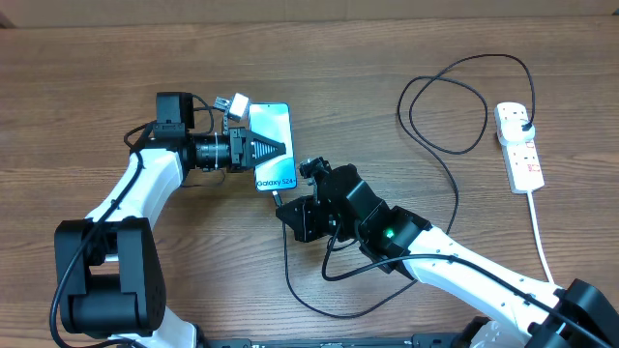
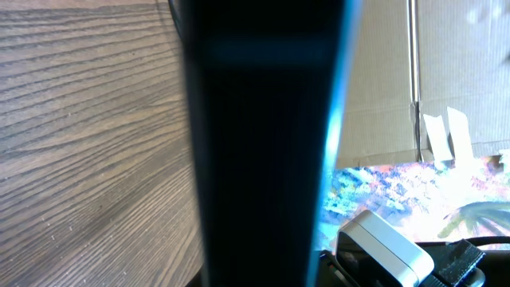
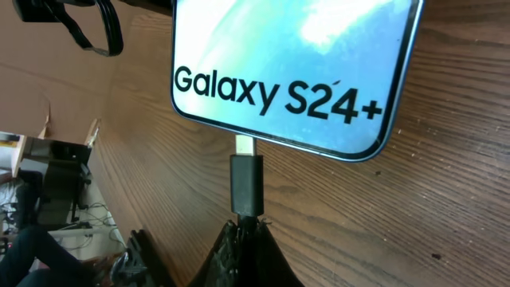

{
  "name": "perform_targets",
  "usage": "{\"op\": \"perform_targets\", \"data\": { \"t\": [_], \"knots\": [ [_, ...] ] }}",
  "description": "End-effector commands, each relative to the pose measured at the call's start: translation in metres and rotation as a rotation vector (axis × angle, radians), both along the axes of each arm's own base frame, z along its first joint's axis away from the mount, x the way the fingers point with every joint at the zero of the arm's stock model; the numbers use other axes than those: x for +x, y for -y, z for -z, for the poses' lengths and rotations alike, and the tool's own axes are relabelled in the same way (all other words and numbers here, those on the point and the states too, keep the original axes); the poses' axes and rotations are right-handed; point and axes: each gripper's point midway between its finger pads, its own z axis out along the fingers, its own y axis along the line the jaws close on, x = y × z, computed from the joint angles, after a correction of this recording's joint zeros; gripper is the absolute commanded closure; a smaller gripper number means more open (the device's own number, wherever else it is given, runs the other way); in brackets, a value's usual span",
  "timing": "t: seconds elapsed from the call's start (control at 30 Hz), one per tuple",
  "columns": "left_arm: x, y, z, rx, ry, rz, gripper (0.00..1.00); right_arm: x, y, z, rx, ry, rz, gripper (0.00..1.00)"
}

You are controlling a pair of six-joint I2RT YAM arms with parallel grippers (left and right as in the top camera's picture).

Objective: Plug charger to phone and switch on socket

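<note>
The phone (image 1: 274,124) is held above the wooden table with its teal "Galaxy S24+" screen up. My left gripper (image 1: 276,148) reaches in from the left and is shut on the phone, whose dark edge (image 2: 263,143) fills the left wrist view. My right gripper (image 1: 282,200) is shut on the charger's connector (image 3: 246,179) just below the phone's bottom edge (image 3: 319,147). The connector's metal tip (image 3: 245,146) sits at the phone's port. The thin black cable (image 1: 287,266) loops over the table to a black plug (image 1: 523,122) in the white socket (image 1: 522,159) at the far right.
The socket's white cord (image 1: 542,242) runs toward the table's front right. The black cable makes a wide loop (image 1: 440,145) between the arms and the socket. Cardboard walls (image 2: 398,80) stand behind the table.
</note>
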Motion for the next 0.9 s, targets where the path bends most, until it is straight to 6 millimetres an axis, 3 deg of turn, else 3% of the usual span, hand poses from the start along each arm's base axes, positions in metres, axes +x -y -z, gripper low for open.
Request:
{"op": "perform_targets", "data": {
  "t": [0.0, 0.87],
  "knots": [
    [-0.006, 0.004, -0.01, -0.04, 0.012, 0.029, 0.96, 0.012, 0.003, -0.017, 0.018, 0.066, 0.043, 0.96],
    [-0.006, 0.004, -0.01, -0.043, -0.013, 0.021, 0.96, 0.022, 0.011, -0.015, -0.004, 0.082, 0.095, 0.96]
  ]
}}
